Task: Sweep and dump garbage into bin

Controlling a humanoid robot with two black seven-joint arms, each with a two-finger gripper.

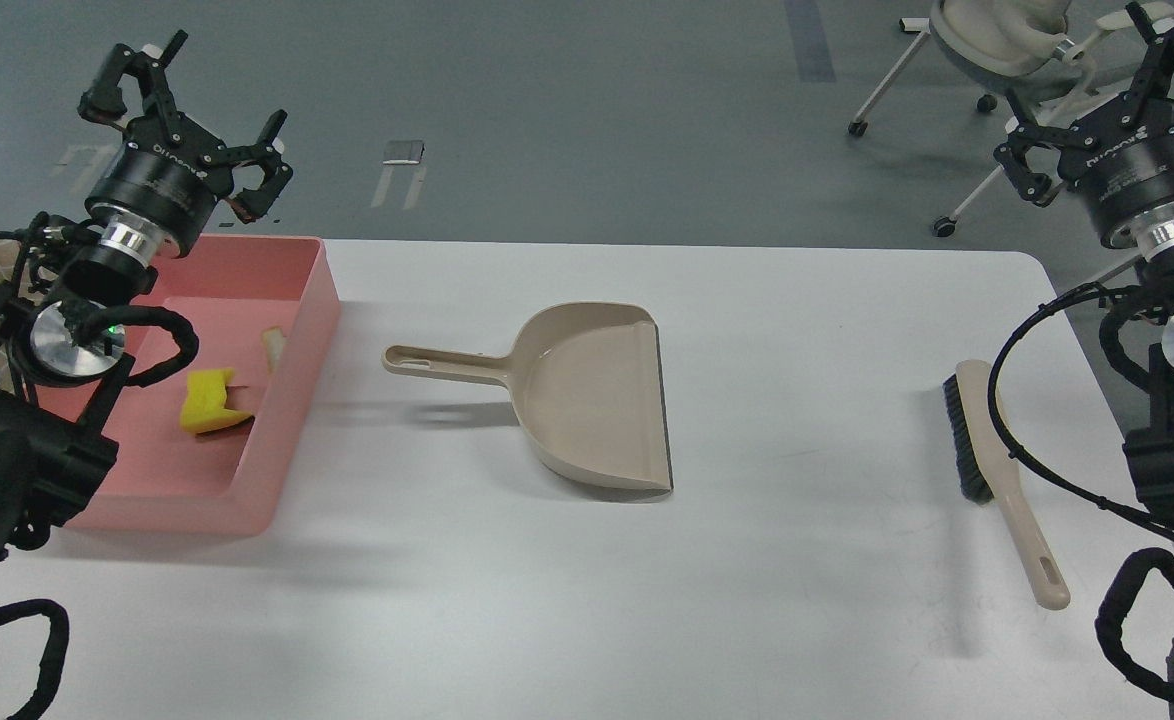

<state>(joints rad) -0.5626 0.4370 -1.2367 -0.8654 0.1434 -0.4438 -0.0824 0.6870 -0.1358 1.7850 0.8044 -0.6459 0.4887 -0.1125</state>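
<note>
The pink bin (277,380) stands at the table's left. Inside it lie the garbage scraps: a yellow sponge piece (209,400) with dark backing and an off-white wedge (273,349) against the right wall. My left gripper (187,110) is open and empty, raised above the bin's far left corner. My right gripper (1112,85) is open and empty, raised beyond the table's far right corner. The beige dustpan (587,395) lies empty at mid-table. The beige brush (992,455) with black bristles lies at the right.
The white table (647,600) has a rounded far right corner. An office chair (1007,50) stands on the grey floor behind my right arm. My left arm's links and cables cover the bin's left side.
</note>
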